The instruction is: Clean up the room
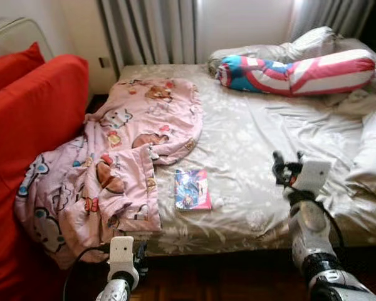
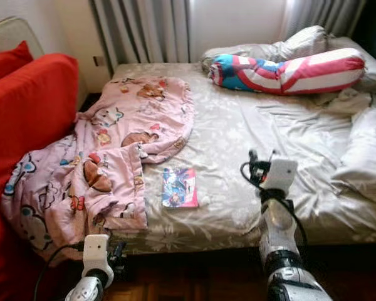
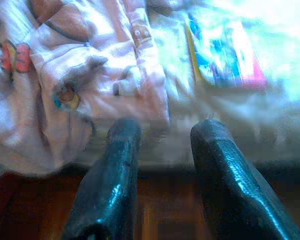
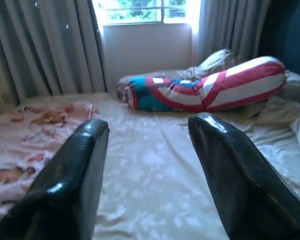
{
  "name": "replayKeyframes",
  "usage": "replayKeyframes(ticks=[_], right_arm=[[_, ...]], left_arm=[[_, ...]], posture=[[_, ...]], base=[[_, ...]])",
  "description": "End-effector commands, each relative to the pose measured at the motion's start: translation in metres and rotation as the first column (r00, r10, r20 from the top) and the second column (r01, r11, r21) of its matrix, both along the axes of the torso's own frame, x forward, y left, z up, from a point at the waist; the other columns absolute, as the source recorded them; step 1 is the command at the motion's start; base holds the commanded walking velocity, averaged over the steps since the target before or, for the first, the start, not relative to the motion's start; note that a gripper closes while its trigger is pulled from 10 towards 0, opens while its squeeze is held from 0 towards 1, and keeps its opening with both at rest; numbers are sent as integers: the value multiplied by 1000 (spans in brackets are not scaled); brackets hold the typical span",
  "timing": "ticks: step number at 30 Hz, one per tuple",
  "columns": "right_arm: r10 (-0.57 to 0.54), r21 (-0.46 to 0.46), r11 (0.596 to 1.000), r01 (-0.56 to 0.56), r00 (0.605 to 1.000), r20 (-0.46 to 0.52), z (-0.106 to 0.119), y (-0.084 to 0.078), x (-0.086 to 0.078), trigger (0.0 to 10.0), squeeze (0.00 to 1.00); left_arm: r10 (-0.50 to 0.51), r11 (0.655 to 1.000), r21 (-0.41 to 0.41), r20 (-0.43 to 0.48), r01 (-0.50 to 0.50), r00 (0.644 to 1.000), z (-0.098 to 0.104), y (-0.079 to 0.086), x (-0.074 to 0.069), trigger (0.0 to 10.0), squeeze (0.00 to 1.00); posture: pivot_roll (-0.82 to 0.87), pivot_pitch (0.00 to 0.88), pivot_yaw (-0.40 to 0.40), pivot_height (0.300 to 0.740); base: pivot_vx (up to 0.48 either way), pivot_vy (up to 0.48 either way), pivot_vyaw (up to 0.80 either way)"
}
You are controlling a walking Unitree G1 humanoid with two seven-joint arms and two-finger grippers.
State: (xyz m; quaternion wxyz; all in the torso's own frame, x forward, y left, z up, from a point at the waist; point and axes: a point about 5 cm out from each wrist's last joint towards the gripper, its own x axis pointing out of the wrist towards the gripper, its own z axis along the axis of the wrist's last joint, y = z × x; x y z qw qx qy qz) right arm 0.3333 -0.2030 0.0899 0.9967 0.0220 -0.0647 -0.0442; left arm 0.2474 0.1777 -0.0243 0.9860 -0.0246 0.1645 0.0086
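Two claws show at the bottom of the frame: the left claw (image 1: 140,261) low at the bed's front edge, fingers parted and empty, and the right claw (image 1: 282,168) raised over the mattress at lower right, fingers apart, gripping nothing. On the bed (image 1: 263,144), a pink cartoon blanket (image 1: 119,163) spills off the left side toward a red sofa (image 1: 25,125). A colourful book (image 1: 192,189) lies just beside the blanket at centre; its cover writing is unreadable. A red, white and blue bolster (image 1: 297,73) lies at upper right.
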Motion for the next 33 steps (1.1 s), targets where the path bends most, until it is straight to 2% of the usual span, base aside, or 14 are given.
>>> replayKeyframes(ticks=[1, 2, 10, 13, 14, 16, 18, 20, 23, 25, 28, 30, 32, 33], right_arm=[[4, 6, 1000, -4, 1000, -18, -9, 5, -5, 10000, 0], [4, 3, 1000, -4, 1000, 12, -3, 7, -3, 10000, 0], [18, -10, 1000, -17, 997, 74, 6, 10, -2, 10000, 0], [4, -9, 1000, -4, 999, 47, 2, 6, -4, 10000, 0], [0, -23, 1000, -1, 1000, -23, -10, 3, -7, 10000, 0], [-17, -34, 999, 14, 996, -90, -22, -3, -13, 10000, 0], [-24, -37, 999, 20, 993, -115, -27, -6, -15, 10000, 0], [-101, -53, 995, 89, 940, -325, -63, -28, -38, 10000, 0], [-169, -79, 986, 150, 850, -498, -96, -46, -71, 10000, 0], [-190, -66, 980, 190, 770, -609, -118, -54, -98, 10000, 0], [-196, -55, 975, 216, 712, -674, -132, -56, -117, 10000, 0], [-184, -62, 973, 222, 589, -787, -157, -53, -154, 10000, 0], [-184, -62, 973, 222, 589, -787, -157, -53, -154, 10000, 0], [-167, -45, 971, 234, 534, -829, -168, -45, -171, 10000, 0]], left_arm=[[15, 1000, 15, 390, -22, 921, 107, 30, 85, 10000, 0], [-3, 1000, 27, 434, -10, 901, 122, 30, 93, 10000, 0], [-23, 999, 34, 537, 5, 844, 150, 30, 104, 10000, 0], [-77, 997, 50, 616, 59, 784, 177, 25, 113, 10000, 0], [-109, 993, 92, 518, 71, 848, 157, 28, 110, 10000, 0], [-104, 990, 128, 430, 54, 897, 137, 35, 104, 10000, 0], [-91, 990, 134, 406, 39, 909, 132, 38, 101, 10000, 0], [-85, 967, 250, 164, 42, 983, 90, 53, 81, 10000, 0], [-56, 959, 276, -14, 58, 998, 54, 60, 56, 10000, 0], [-33, 958, 280, -114, 64, 993, 34, 64, 39, 10000, 0], [-10, 962, 268, -163, 54, 987, 23, 64, 29, 10000, 0], [25, 977, 210, -318, 45, 948, -7, 59, 0, 10000, 0], [25, 977, 210, -318, 45, 948, -7, 59, 0, 10000, 0], [-6, 971, 219, -359, 91, 933, -15, 52, -8, 10000, 0]], posture=[[-112, 0, 17, 740], [-112, 0, 17, 740], [-116, 0, 17, 740], [-107, 0, 16, 740], [-104, 0, 17, 740], [-110, 0, 18, 740], [-109, 0, 17, 740], [-86, 0, 9, 740], [-94, 0, 14, 740], [-96, 0, 16, 740], [-95, 0, 17, 740], [-77, 0, 15, 740], [-77, 0, 15, 740], [-80, 0, 23, 740]], base=[[0, 0, 0], [0, 0, 0], [0, 0, 0], [0, 0, 0], [0, 0, 0], [0, 0, 0], [0, 0, 0], [0, 0, 0], [0, 0, 0], [0, 0, 0], [0, 0, 0], [0, 0, 0], [0, 0, 0], [0, 0, 0]])
